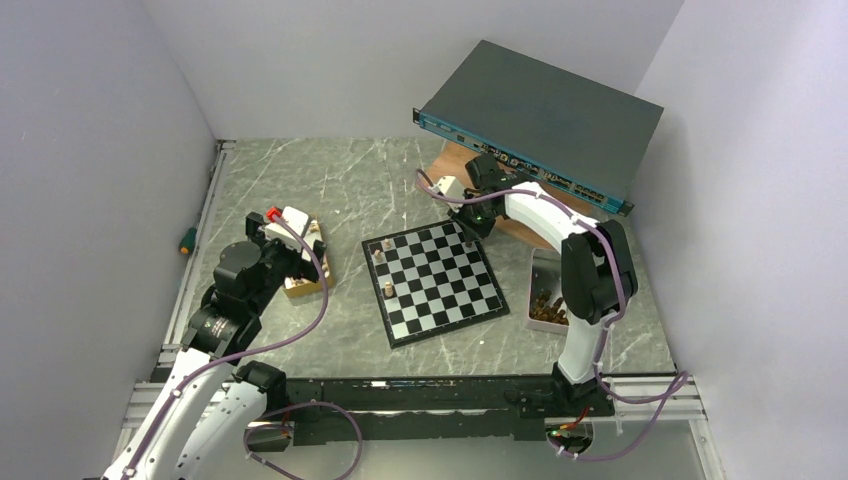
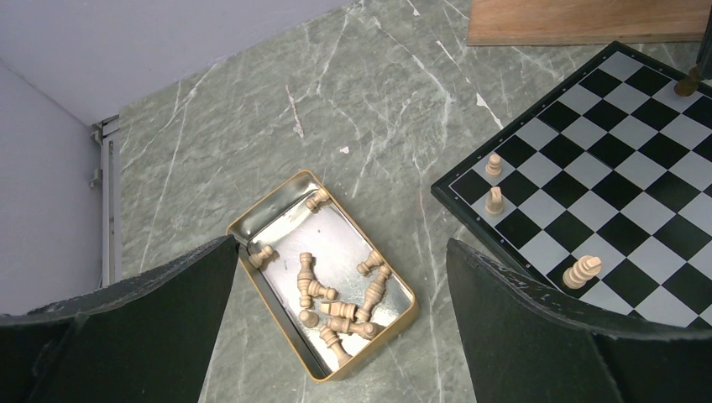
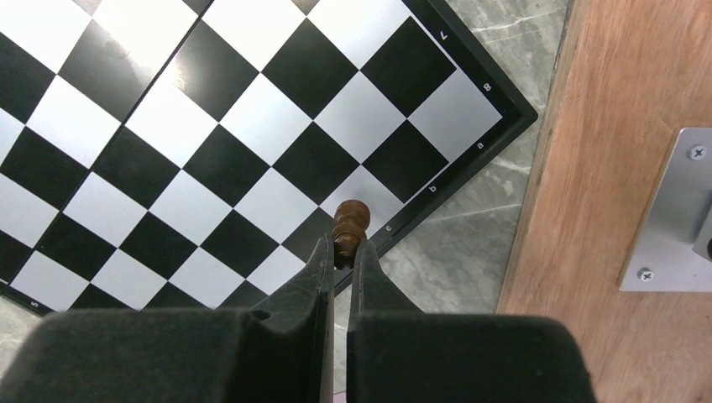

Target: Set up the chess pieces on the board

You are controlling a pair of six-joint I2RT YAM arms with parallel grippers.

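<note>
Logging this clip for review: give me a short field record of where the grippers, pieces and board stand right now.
left gripper: open, above tin
right gripper: shut on dark piece at far edge of board
on board: three light pieces, upright
in tin: loose light pieces, lying down
tray by right arm: dark pieces

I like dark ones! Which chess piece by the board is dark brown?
The piece pinched in the right pincer at the board edge; the three others standing on it are light tan.
</note>
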